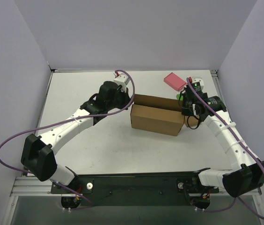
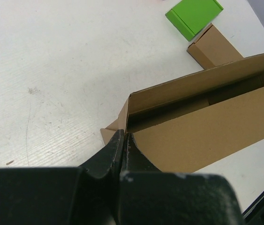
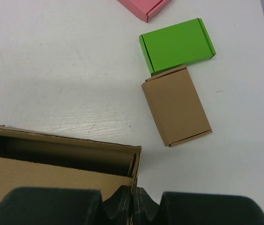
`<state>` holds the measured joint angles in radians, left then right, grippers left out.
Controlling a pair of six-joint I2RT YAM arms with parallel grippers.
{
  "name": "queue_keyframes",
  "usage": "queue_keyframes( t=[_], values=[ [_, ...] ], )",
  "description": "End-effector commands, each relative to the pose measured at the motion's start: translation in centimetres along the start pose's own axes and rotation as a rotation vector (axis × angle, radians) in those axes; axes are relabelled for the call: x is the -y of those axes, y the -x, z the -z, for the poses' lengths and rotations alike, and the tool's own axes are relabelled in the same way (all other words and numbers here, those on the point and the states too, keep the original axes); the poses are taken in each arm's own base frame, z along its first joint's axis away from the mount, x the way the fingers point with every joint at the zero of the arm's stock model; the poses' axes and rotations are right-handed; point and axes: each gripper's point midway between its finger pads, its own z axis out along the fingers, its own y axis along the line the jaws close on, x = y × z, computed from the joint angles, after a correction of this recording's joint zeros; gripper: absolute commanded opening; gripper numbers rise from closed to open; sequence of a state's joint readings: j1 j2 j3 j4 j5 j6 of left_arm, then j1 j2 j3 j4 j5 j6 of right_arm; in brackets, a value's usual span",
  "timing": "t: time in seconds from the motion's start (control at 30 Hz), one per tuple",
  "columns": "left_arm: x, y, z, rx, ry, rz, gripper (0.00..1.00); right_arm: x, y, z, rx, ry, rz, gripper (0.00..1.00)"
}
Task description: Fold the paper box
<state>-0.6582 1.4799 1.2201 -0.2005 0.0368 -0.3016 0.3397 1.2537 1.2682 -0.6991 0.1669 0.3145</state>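
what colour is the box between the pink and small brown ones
Green box; clearest in the right wrist view.

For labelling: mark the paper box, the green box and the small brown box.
paper box (image 1: 155, 120): top external view, near wall.
green box (image 3: 176, 44): right wrist view, top face centre.
small brown box (image 3: 176, 107): right wrist view, top face centre.

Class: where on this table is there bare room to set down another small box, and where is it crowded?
Free: the wide strip of table between the paper box and the arm bases; also the far-left corner behind the left arm. Crowded: far right, where pink box, green box and small brown box cluster by the right pincer.
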Motion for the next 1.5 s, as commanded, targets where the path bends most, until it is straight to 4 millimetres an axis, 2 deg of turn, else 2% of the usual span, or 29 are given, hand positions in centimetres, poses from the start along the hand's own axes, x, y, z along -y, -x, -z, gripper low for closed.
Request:
queue_keyframes(
  t=[0.0, 0.37, 0.7, 0.87, 1.3, 1.47],
  values=[
    [-0.2, -4.7, -0.3, -0.178, 0.016, -0.027, 0.0, -1.6, 0.6, 0.6, 0.003, 0.077, -0.02, 0.0],
    [0.6, -4.9, -0.8, -0.18, -0.023, 0.006, 0.0, -0.5, -2.6, -0.7, -0.037, 0.035, -0.013, 0.0],
    [0.7, -4.9, -0.9, -0.188, -0.027, 0.008, 0.0, 0.2, -4.6, -1.7, -0.044, 0.011, 0.007, 0.0],
    [0.5, -4.9, -1.0, -0.188, -0.022, 0.009, 0.0, 0.8, -6.8, -2.4, -0.069, -0.03, 0.022, 0.0],
    [0.2, -4.1, -1.0, -0.171, -0.014, -0.002, 0.0, 1.6, -10.8, -2.7, -0.049, -0.134, 0.01, 0.0],
    [0.3, -4.2, -0.9, -0.172, -0.023, -0.02, 0.0, 2.4, -11.5, -2.9, -0.042, -0.171, -0.012, 0.0]
  ],
)
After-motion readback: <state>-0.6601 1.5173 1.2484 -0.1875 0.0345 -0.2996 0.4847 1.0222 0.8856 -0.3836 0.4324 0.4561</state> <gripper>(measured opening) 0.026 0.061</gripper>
